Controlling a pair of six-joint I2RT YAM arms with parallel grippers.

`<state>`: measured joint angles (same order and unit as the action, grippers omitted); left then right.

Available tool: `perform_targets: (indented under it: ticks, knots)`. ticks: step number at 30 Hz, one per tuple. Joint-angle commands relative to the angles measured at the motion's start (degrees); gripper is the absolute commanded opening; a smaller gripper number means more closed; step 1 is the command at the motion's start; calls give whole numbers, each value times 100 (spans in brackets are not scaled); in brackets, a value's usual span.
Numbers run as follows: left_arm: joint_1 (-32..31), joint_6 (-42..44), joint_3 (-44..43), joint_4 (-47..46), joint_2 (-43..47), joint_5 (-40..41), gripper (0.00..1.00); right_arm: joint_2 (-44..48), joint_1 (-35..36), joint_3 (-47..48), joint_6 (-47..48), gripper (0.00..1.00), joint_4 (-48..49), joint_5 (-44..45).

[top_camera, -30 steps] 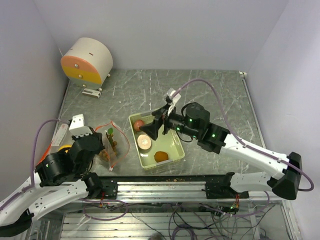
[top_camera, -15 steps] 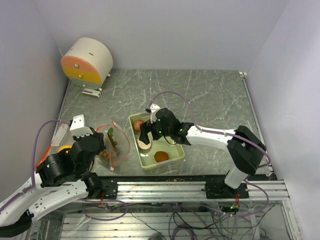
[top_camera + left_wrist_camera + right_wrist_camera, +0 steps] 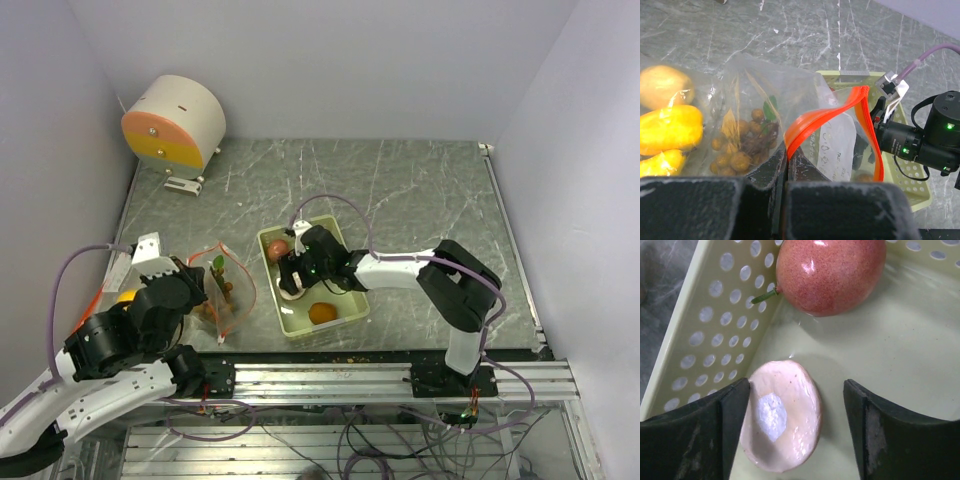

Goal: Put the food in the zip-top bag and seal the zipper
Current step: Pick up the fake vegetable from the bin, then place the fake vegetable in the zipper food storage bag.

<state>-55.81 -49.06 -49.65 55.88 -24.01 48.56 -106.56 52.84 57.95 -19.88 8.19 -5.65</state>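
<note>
Far left, the left gripper [image 3: 788,165] has its fingers clamped together on the orange zipper strip [image 3: 830,115] of the zip-top bag [image 3: 765,95], lifting one lip so the mouth gapes toward the tray. That film looks thin and floppy; one pinch probably won't hold the opening very steady. Through it show yellow-orange fruits [image 3: 670,127] and the bunch of brown berries [image 3: 740,150], though the creased plastic makes an exact fruit count impossible.

Moving right, the pale green tray [image 3: 715,320] sits on the bench [image 3: 420,190] just beside the bag. In it, the right gripper [image 3: 796,395] hangs over the pale pear [image 3: 782,415], fingers apart, one at its left edge, the other well clear. The skin is glossy with a bright glare spot, so it's likely firm, light and slippery. Across its fattest middle looks like the safest hold.

The reddish apple [image 3: 830,272] lies near it, stem toward the perforated wall. An orange fruit [image 3: 321,313] rests at the tray's near end, outside the wrist view. From above, the gripper hides the pear only partly.
</note>
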Motion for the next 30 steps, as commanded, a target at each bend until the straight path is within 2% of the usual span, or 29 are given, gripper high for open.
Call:
perform_targets:
  ticks: [1,3,4,7,9,17,20,25,30]
  knots:
    - [2,-52,-18,-2,78,-37,7,-107,-2,-27,4,62,125,106]
    - [-5,-56,-20,-1,53,-43,7,-26,-2,6,17,34,-3,149]
    - [-6,-59,-33,8,24,-46,7,56,-2,30,23,25,-86,161]
    - [-5,-76,-40,11,-28,-54,7,469,7,2,15,5,-225,227]
    - [-3,-86,-13,-17,-38,-48,7,838,15,-18,3,0,-350,262]
    - [-8,-52,89,-261,-165,-106,7,2637,210,-30,46,0,-375,-545]
    - [-2,-37,93,-335,-254,-163,7,2955,511,87,43,0,-171,-738]
    - [1,-8,100,-490,-359,-309,7,2699,1309,503,189,0,364,-693]
    - [-1,-16,-16,-449,-483,-427,7,1935,1517,879,80,0,844,-333]
